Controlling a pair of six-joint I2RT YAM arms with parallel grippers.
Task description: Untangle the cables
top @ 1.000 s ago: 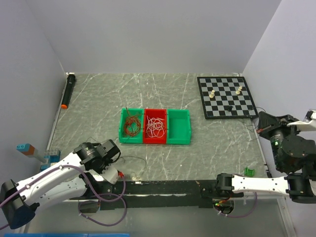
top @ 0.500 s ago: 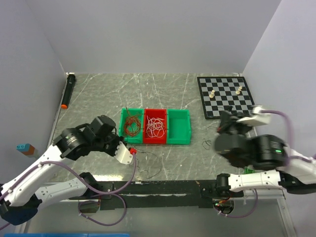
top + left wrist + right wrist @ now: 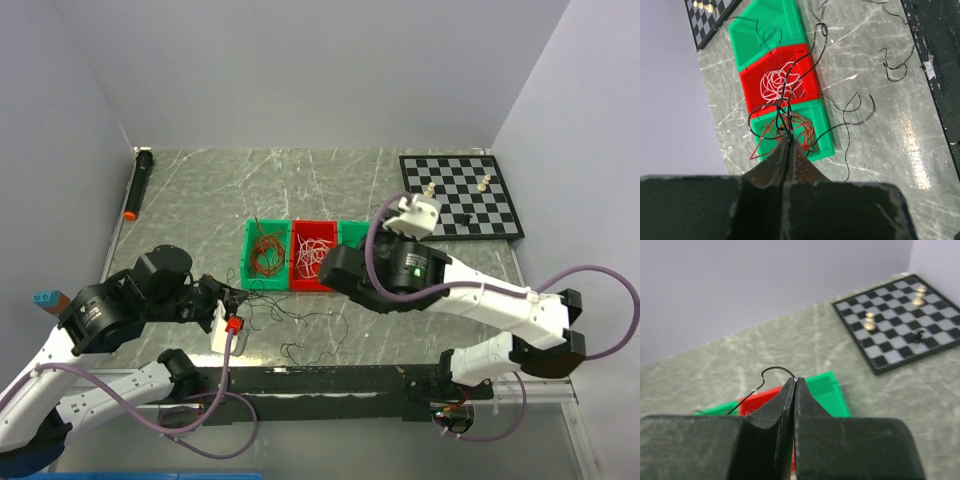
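Note:
Black cables (image 3: 790,107) rise in a thin bundle from the table to my left gripper (image 3: 788,140), which is shut on them just in front of the bins. More black strands (image 3: 310,325) trail loose on the table in front of the bins. My right gripper (image 3: 795,380) is shut on one curled black cable (image 3: 771,371) above the right green bin. Red cables (image 3: 266,255) lie in the left green bin (image 3: 248,262). White cables (image 3: 315,255) fill the red bin (image 3: 300,282). The right arm partly hides the right green bin (image 3: 352,232).
A chessboard (image 3: 460,195) with a few pieces lies at the back right. A black stick with an orange tip (image 3: 137,185) lies along the left wall. Blue blocks (image 3: 48,300) sit at the left edge. The dark base rail (image 3: 330,380) runs along the near edge.
The right arm has swung from the right edge to over the bins. The left gripper first moved up toward the bins, then drew back a little, with black cables strung out from it.

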